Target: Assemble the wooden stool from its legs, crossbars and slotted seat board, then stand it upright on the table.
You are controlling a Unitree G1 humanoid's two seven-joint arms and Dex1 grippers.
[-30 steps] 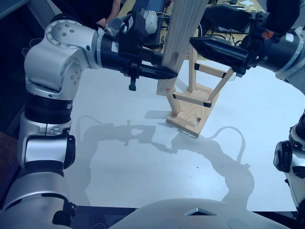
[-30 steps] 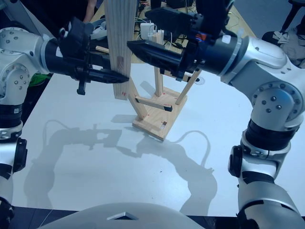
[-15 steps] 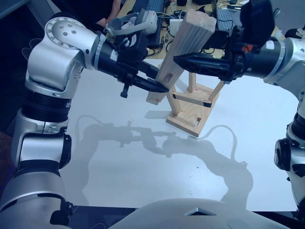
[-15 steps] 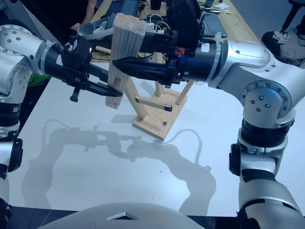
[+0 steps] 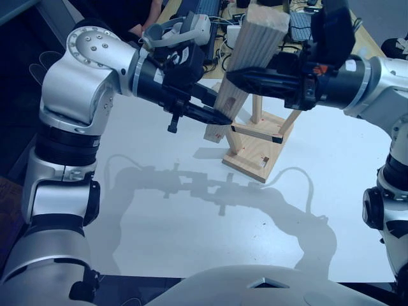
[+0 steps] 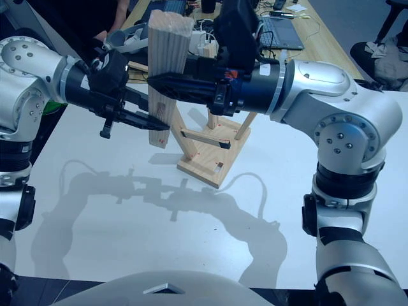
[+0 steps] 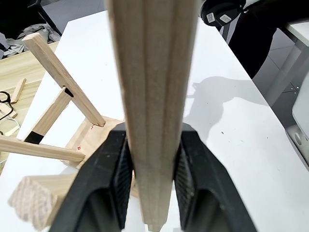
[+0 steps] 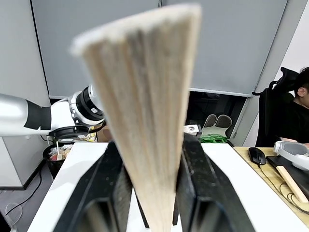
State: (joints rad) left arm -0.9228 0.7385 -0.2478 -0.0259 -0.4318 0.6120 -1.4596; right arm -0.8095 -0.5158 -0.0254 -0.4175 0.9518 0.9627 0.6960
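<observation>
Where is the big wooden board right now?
In the head views the wooden board is tilted above the table, clamped by the left gripper near its lower end and the right gripper higher up, just left of the partly built stool.

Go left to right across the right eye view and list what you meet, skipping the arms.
The headset → the held wooden board → the partly built stool → the laptop.
</observation>
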